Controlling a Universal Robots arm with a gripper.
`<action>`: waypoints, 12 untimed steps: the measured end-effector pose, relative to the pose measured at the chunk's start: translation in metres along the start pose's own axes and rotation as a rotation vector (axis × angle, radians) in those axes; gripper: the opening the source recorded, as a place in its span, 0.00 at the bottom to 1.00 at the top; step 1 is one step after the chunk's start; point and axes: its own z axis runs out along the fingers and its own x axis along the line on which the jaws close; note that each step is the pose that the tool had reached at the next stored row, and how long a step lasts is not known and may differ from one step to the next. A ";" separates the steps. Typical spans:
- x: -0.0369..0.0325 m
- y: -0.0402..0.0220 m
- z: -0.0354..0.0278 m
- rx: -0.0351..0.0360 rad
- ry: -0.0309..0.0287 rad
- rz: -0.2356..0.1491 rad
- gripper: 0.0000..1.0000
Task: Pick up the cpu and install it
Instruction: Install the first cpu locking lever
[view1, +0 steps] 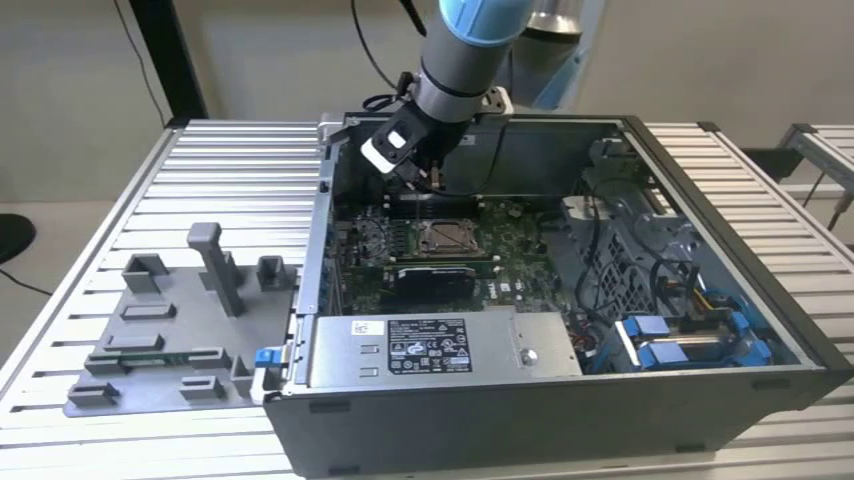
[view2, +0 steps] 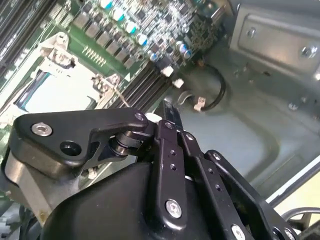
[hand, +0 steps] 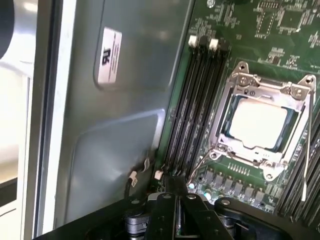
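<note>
Sitting flat inside the square metal frame of the socket, the cpu is showing its silvery-white top, and we are finding it lower than the jaws and a little apart from them, with no part of the jaws touching it. We are seeing the jaws drawn together, tip against tip, and holding nothing. They are hanging inside the open computer case, just above the green motherboard. Nearest to their tips are the ends of the black memory slots, which are running between the socket and the grey case wall. A thin wire lever is slanting off the socket corner closest to the jaws. Just beside the jaws, on the wall side, a black cable with small white plugs is curling over the case floor, and farther along that wall a white label is sticking to the metal. Above the jaws, the blue and grey arm is reaching down into the case. Beyond the cpu from the jaws, a silvery box bearing a printed label is lying across the case, with blue plastic parts next to it. Well apart from the jaws, outside the case on the exterior view's left, grey plastic fixture blocks are standing on the slatted metal counter.
</note>
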 end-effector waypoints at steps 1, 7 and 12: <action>-0.0005 0.0026 -0.0008 0.0007 0.0015 0.000 0.00; -0.0039 0.0173 -0.0052 0.0053 0.0087 0.001 0.00; -0.0048 0.0232 -0.0076 0.0064 0.0136 0.002 0.00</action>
